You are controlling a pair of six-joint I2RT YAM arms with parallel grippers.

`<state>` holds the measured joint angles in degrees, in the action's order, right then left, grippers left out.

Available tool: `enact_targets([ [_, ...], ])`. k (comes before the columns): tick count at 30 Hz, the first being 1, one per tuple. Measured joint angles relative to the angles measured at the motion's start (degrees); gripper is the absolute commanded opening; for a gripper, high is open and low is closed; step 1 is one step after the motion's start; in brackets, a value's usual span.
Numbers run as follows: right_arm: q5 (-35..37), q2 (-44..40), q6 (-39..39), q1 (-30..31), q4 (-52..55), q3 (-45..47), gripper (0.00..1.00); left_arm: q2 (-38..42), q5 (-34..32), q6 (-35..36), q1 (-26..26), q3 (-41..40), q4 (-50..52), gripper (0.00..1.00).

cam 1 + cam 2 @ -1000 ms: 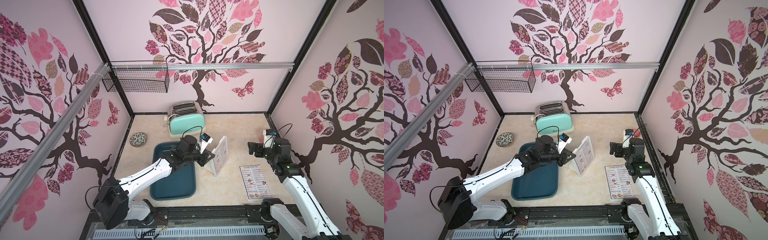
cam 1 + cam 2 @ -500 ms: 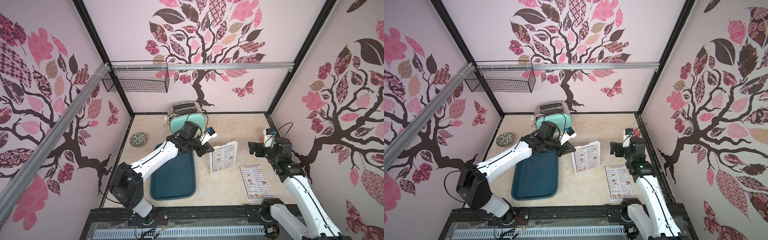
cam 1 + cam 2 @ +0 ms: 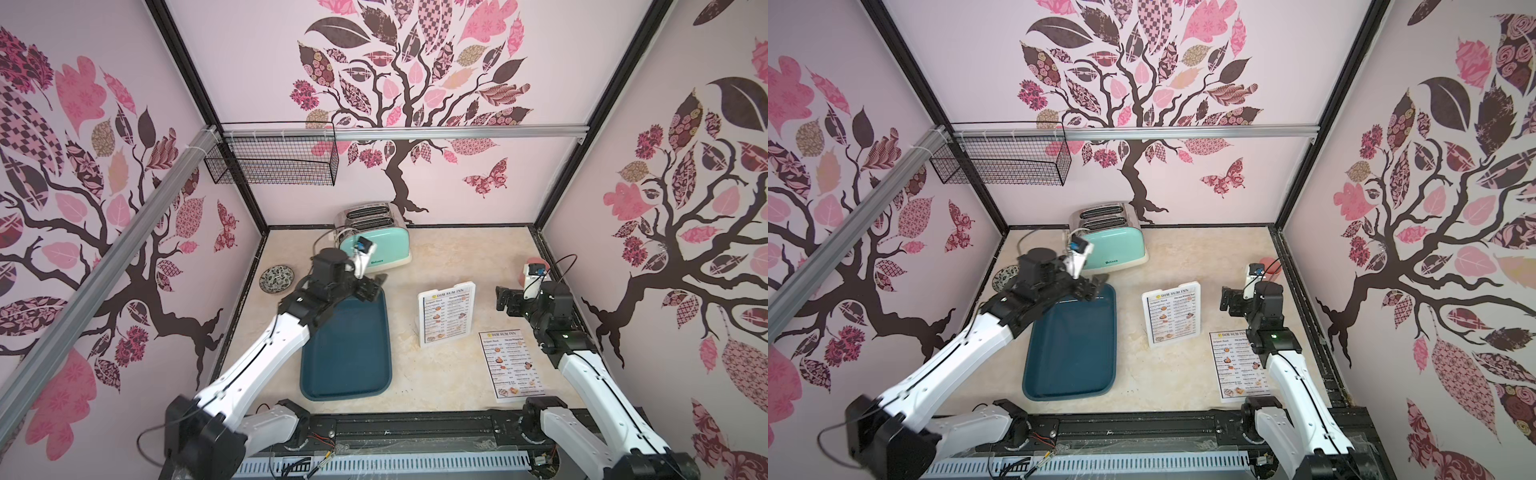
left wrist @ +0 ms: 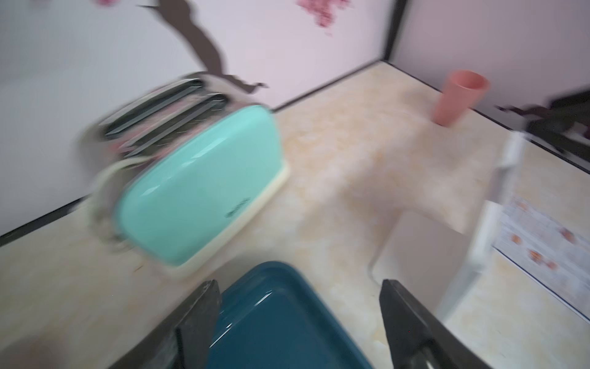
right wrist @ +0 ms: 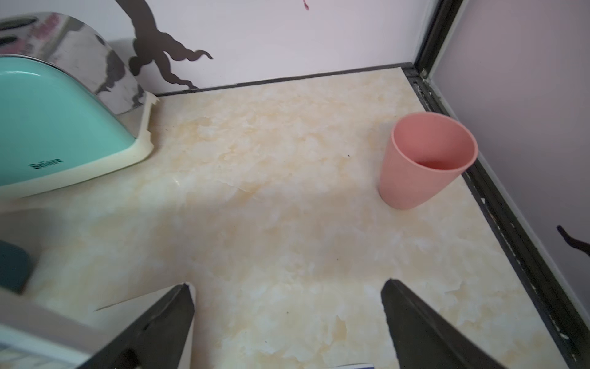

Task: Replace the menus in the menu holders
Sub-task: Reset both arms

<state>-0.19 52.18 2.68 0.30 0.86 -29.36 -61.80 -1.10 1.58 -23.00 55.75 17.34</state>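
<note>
The menu holder point(image 3: 474, 307) stands upright in the middle of the worktop point(image 3: 440, 386), its slanted face turned toward the near edge. A framed menu point(image 3: 448, 316) headed "DIM SUM INN" shows inside it. A second, loose menu point(image 3: 513, 365) lies flat just to the near right of the holder's foot, its long axis running near to far with a slight skew. We cannot tell whether sheet and foot touch.

We judge that the coming move draws both arms back and leaves that sheet alone. It lies on the near side of the right hand point(image 3: 503, 299), which hovers to the right of the holder and is plainly the closer of the two. In its wrist view the right hand is spread wide and empty. The left hand point(image 3: 372, 289) hangs over the far end of the tray point(image 3: 345, 353), left of the holder and on the near side of the toaster point(image 3: 374, 237). It too is spread, with nothing between its fingers.

Much is hard to read. The left wrist view is smeared and shows the holder only edge-on. The right wrist view catches a blurred corner of the holder and a pink cup point(image 5: 424, 159) by the far right corner, but nothing that we can be sure is the loose menu. In a top view the right arm point(image 3: 1296, 386) covers the sheet's right margin. We cannot make out where the holder's slot opens.
</note>
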Motion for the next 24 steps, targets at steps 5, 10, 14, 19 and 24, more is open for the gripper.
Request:
enact_targets([
  [5, 1.84, 9.53, -0.79, 0.0, -13.27, 8.02, 1.0, 13.16, -13.2, -6.6, 21.68, -16.04, -2.71, 0.85],
  [10, 0.31, 17.88, -0.79, 0.0, -28.26, 10.25, 1.0, 12.76, -15.61, -7.3, 27.06, -30.84, -9.2, 0.85],
  [14, -0.7, 23.52, -0.98, 0.0, -41.57, 12.17, 1.0, 9.86, -12.5, -8.7, 27.12, -38.82, -21.16, 0.85],
  [19, -3.13, 32.22, -1.38, -0.04, -52.78, 11.91, 1.0, 2.89, -8.96, -8.96, 27.17, -43.34, -36.46, 0.85],
  [24, -3.96, 36.63, -1.4, -0.07, -60.33, 13.07, 1.0, -9.11, -5.27, -7.63, 27.21, -40.48, -49.37, 0.85],
])
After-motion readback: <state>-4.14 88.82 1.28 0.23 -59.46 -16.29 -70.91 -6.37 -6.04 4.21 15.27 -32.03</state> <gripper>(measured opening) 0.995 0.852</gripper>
